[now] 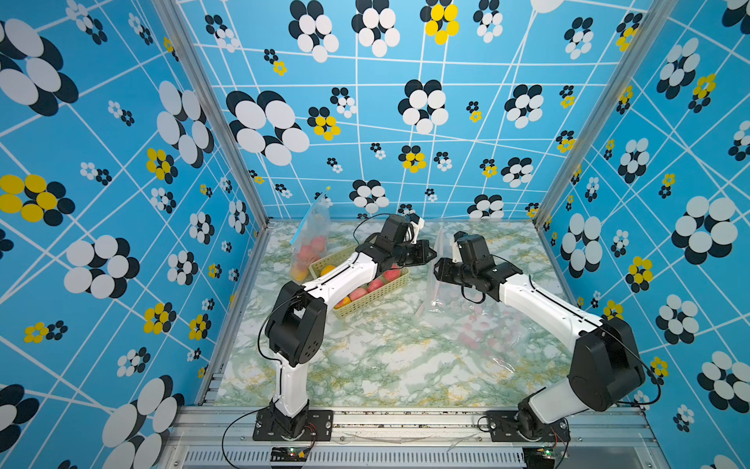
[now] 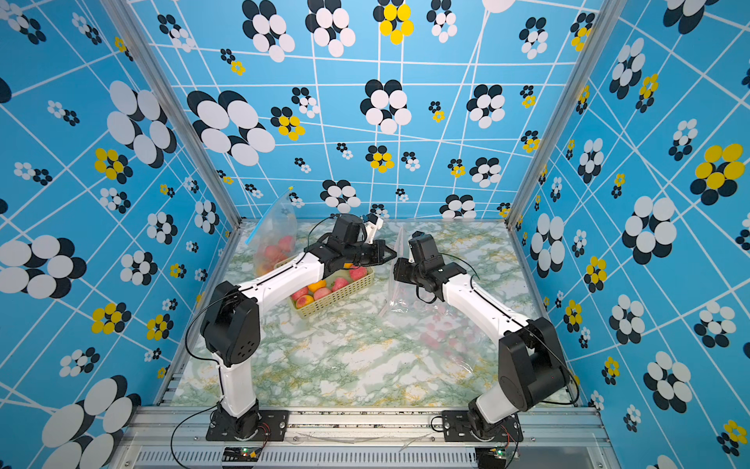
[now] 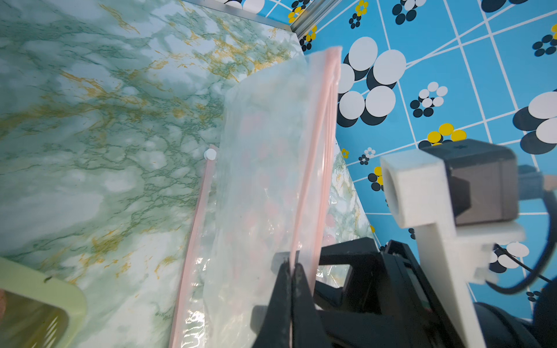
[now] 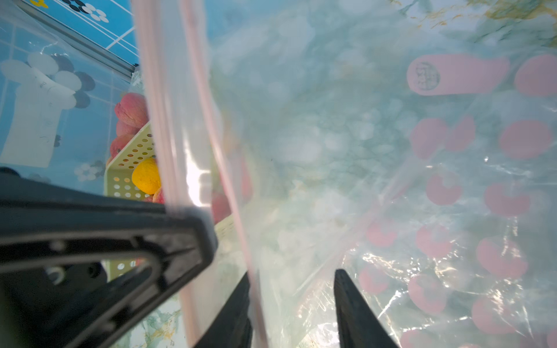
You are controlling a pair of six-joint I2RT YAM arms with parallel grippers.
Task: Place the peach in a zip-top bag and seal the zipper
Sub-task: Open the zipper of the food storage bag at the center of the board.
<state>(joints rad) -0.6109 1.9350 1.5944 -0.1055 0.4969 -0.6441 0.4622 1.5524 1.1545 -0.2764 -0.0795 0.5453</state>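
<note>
Left gripper (image 3: 291, 265) is clamped tight on the pink zipper strip of the clear plastic zip-top bag printed with pink dots (image 3: 265, 180), and I see that edge held upright off the green-veined marble tabletop (image 1: 385, 365). Right gripper (image 4: 292, 274) faces it just across the bag's mouth. Its 2 black fingers (image 4: 355, 307) stand apart with bag film and the other zipper strip between them. I read it as released, though the blur may hide a finger brushing the plastic. On the near side of the right gripper, the bag's body lies flat on the tabletop. Round pink-and-yellow peaches (image 1: 359, 293) sit in the pale yellow perforated plastic basket (image 1: 373, 298), under the left gripper's wrist and just beside the held bag. Another clear bag of fruit (image 1: 310, 239) leans on the wall, well to the left of the left gripper.
</note>
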